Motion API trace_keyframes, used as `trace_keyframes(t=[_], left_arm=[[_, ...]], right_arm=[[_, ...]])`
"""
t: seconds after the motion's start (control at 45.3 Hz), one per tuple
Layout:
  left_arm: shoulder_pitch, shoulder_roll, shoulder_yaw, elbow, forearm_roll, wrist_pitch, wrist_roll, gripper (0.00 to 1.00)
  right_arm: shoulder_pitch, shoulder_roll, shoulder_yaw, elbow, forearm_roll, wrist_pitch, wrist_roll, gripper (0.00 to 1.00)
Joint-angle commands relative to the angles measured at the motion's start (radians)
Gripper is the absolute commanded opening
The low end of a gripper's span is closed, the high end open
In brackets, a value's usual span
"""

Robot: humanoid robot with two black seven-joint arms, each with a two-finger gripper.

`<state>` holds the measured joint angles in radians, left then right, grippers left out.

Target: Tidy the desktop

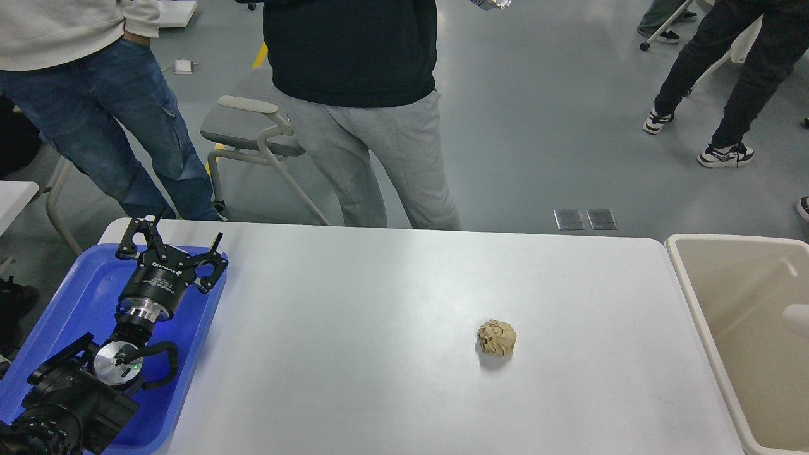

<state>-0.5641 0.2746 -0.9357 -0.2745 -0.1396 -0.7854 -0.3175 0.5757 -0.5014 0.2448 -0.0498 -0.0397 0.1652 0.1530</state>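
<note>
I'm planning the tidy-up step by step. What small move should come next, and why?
Probably swing the left gripper, open over the blue tray, right toward the crumpled paper ball. It is the only loose item on the desktop, and the beige bin sits beside it.

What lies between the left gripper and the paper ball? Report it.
Only bare desktop, per the head view. The left gripper, fingers spread, hangs over the blue tray; nothing sits on the white surface between the tray's edge and the paper ball.
</note>
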Motion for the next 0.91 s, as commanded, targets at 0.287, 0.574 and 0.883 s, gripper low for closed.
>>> trace_keyframes(t=[0.287,0.574,0.883], left_arm=[[0.0,0.0,0.0,0.0,0.0,0.0,0.0,1.0],[0.0,0.002,0.0,0.0,0.0,0.0,0.0,1.0],[0.0,0.002,0.0,0.0,-0.001,0.0,0.0,1.0]], right_arm=[[-0.008,0.018,0.002,-0.018,0.009,-0.012,-0.01,0.84],[-0.007,0.012,0.002,-0.018,0.009,-0.01,-0.01,1.0],[0.006,0.006,0.047,-0.018,0.017,-0.009,-0.01,1.0]])
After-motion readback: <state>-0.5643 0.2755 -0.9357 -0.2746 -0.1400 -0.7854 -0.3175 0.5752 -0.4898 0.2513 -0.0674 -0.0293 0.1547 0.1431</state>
